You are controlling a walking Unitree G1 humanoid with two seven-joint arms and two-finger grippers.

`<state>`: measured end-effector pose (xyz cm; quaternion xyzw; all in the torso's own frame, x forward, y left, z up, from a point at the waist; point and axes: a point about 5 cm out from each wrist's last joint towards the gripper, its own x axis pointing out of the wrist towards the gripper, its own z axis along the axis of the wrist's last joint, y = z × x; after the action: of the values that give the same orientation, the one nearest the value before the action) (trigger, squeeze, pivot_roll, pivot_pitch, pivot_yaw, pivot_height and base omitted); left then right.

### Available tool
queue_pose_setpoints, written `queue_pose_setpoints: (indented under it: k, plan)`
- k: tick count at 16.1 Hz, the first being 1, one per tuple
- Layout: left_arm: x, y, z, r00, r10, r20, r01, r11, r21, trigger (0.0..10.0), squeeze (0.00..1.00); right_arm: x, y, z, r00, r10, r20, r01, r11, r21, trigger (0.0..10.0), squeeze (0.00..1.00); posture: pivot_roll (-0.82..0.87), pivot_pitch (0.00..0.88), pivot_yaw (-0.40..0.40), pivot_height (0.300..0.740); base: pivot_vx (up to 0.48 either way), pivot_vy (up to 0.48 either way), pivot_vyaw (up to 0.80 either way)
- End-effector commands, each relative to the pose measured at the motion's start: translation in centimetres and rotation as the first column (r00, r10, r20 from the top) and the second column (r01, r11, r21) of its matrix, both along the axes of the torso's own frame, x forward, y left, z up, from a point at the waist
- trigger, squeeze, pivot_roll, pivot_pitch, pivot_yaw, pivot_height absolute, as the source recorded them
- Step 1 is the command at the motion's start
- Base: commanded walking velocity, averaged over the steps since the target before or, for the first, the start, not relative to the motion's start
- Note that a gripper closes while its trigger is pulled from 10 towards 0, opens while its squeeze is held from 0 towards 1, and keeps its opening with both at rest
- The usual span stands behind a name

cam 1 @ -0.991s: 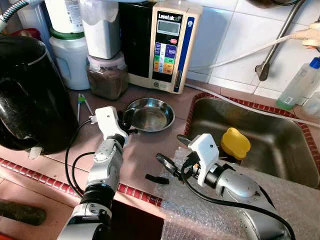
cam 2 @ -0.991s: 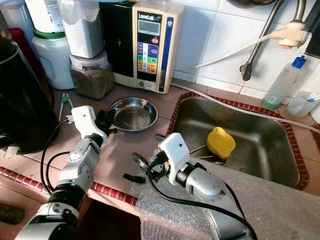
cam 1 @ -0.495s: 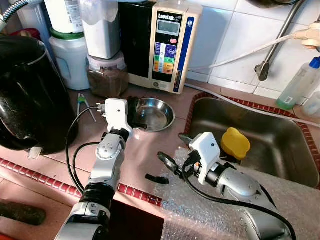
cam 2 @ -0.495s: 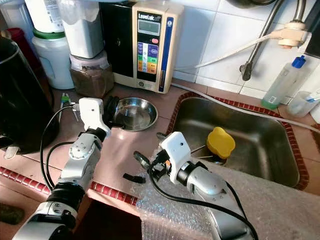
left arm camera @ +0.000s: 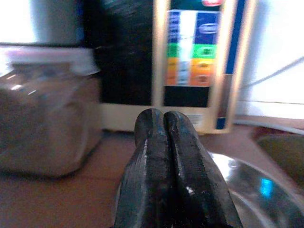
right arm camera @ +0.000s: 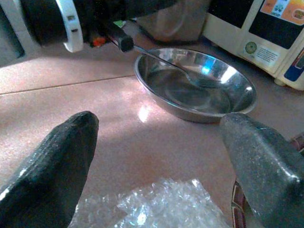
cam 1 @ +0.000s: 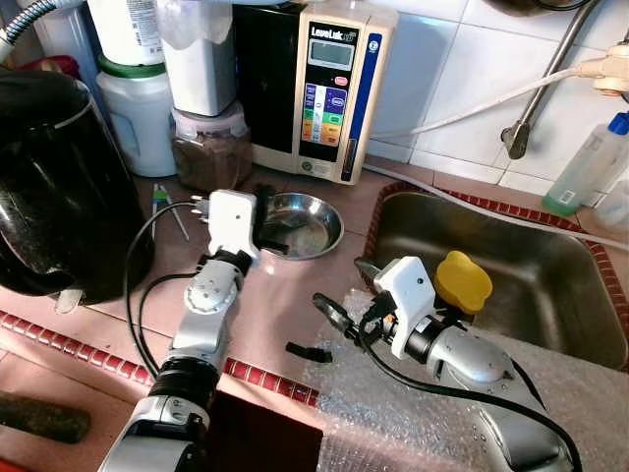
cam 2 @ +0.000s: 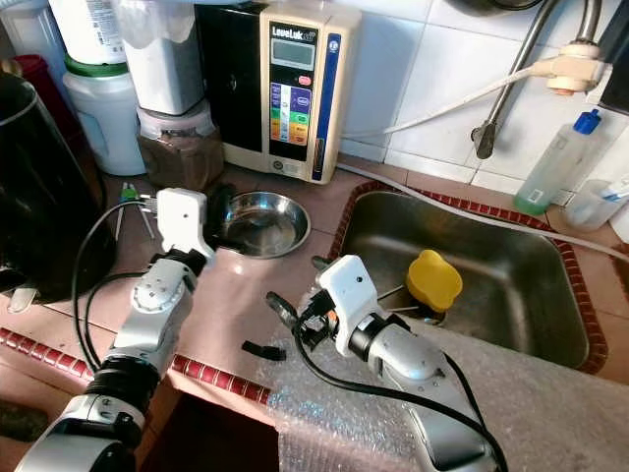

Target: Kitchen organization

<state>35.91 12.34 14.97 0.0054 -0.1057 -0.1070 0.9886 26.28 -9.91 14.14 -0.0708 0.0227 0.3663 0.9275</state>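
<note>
Pink worktop (cam 1: pixel 285 295) beside a steel sink (cam 1: pixel 550 285). A small steel bowl (cam 1: pixel 300 224) sits on the worktop just in front of a cream water appliance (cam 1: pixel 329 88) with coloured buttons. Left pincer (cam 1: pixel 263 221) is at the bowl's near-left rim; in the left wrist view its two fingers (left arm camera: pixel 156 156) press together, clenched, and the right wrist view shows a thin fork (right arm camera: pixel 190 76) running from that pincer with its tip resting inside the bowl, so it is grasping the fork. Right pincer (cam 1: pixel 346 295) hovers low over the worktop between bowl and sink, its fingers (right arm camera: pixel 57 156) spread wide apart, released, holding nothing, pointing toward the bowl. A sheet of bubble wrap (cam 1: pixel 393 393) lies under the right arm at the worktop's front edge. A small black piece (cam 1: pixel 307 350) lies on the worktop near it. A yellow object (cam 1: pixel 462 280) sits in the sink. A jar of brown contents (cam 1: pixel 211 147) stands behind the bowl, a large black vessel (cam 1: pixel 59 187) at far left.
</note>
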Motion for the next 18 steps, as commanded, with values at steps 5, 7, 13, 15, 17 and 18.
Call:
queue_pose_setpoints:
  k: [5, 7, 13, 15, 17, 18]
  plan:
    - [1.0, 2.6, -1.4, 0.97, 0.146, -0.192, -0.175, 0.974, -0.142, 10.0, 1.0, 0.2, -0.2, 0.1, 1.0, -0.014, 0.015, 0.014, 1.0, -0.005, 10.0, 0.0, 0.06, 0.0, -0.055, 0.74, 0.0, 0.0, 0.0]
    - [0.8, 3.5, -2.5, 0.946, 0.172, -0.275, -0.23, 0.953, -0.197, 10.0, 1.0, 0.1, -0.2, -0.1, 1.0, -0.007, 0.013, 0.007, 1.0, -0.019, 10.0, 0.0, 0.06, 0.0, -0.054, 0.74, 0.0, 0.0, 0.0]
    - [0.1, 4.3, -2.5, 0.948, 0.124, -0.294, -0.232, 0.899, -0.371, 10.0, 1.0, -0.5, 0.5, -0.4, 0.998, 0.062, 0.0, -0.062, 0.998, -0.027, 10.0, 0.0, 0.07, 0.0, -0.061, 0.74, 0.0, 0.0, 0.0]
    - [0.1, 4.7, -2.2, 0.948, 0.14, -0.287, -0.25, 0.883, -0.398, 10.0, 1.0, -0.5, 0.5, -0.5, 0.998, 0.067, 0.002, -0.067, 0.997, -0.036, 10.0, 0.0, 0.07, 0.0, -0.06, 0.74, 0.0, 0.0, 0.0]
    - [-0.1, 4.9, -1.7, 0.955, 0.131, -0.265, -0.24, 0.868, -0.435, 10.0, 1.0, -0.5, 0.5, -0.5, 0.998, 0.07, 0.003, -0.07, 0.997, -0.041, 10.0, 0.0, 0.07, 0.0, -0.06, 0.74, 0.0, 0.0, 0.0]
    - [-0.2, 5.0, -1.8, 0.953, 0.122, -0.278, -0.239, 0.866, -0.44, 10.0, 1.0, -0.5, 0.5, -0.6, 0.997, 0.071, 0.002, -0.071, 0.997, -0.043, 10.0, 0.0, 0.08, 0.0, -0.059, 0.74, 0.0, 0.0, 0.0]
